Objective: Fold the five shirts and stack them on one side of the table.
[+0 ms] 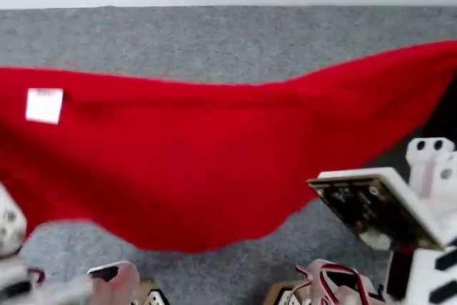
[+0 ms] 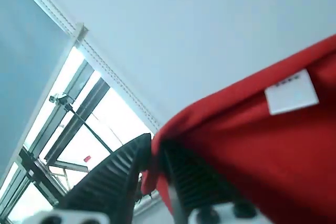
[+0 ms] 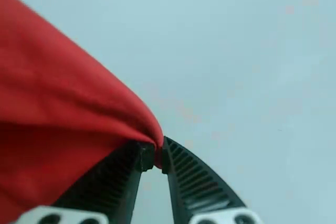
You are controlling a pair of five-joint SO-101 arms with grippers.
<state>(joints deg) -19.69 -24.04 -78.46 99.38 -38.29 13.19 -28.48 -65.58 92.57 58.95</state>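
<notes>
A red shirt (image 1: 200,162) hangs stretched across the high view, lifted off the grey table, with a white label (image 1: 44,105) near its left end. My left gripper (image 2: 155,153) is shut on one corner of the red shirt (image 2: 252,145), pointing up toward the ceiling; the white label (image 2: 291,94) shows close by. My right gripper (image 3: 153,157) is shut on the opposite corner of the red shirt (image 3: 58,103), also raised. The right arm's wrist camera board (image 1: 375,208) sits at the lower right of the high view.
Grey table felt (image 1: 228,41) shows behind the shirt and below its hanging edge. The arms' bases (image 1: 114,280) stand along the near edge. A window frame (image 2: 68,129) and ceiling appear behind the left gripper.
</notes>
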